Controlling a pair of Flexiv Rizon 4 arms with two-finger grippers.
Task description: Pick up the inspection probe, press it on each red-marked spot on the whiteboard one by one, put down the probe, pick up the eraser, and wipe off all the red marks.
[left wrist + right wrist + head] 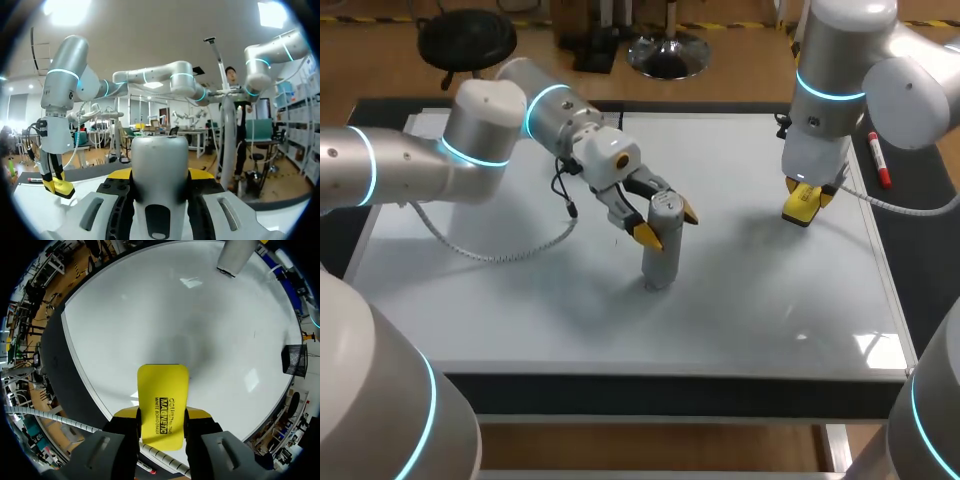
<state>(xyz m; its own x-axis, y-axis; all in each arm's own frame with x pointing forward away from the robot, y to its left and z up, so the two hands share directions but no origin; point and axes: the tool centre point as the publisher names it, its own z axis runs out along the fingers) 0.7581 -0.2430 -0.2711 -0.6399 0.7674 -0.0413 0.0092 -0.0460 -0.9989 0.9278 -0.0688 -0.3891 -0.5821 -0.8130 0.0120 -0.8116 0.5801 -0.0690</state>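
Note:
The grey cylindrical probe (662, 250) stands upright on the whiteboard (520, 310) near its middle, and my left gripper (668, 224) is shut on its upper part. In the left wrist view the probe (159, 170) fills the space between the yellow-tipped fingers (120, 174). My right gripper (807, 195) is shut on the yellow eraser (801, 205), held low over the board's far right part. The right wrist view shows the eraser (162, 400) between the fingers (197, 414), with the probe (235, 257) far ahead. No red marks show on the board (150, 315).
A red marker pen (878, 160) lies on the dark table just past the board's right edge. A grey cable (490, 255) from my left wrist loops over the board's left part. My right arm with the eraser (59, 186) shows beside the probe in the left wrist view.

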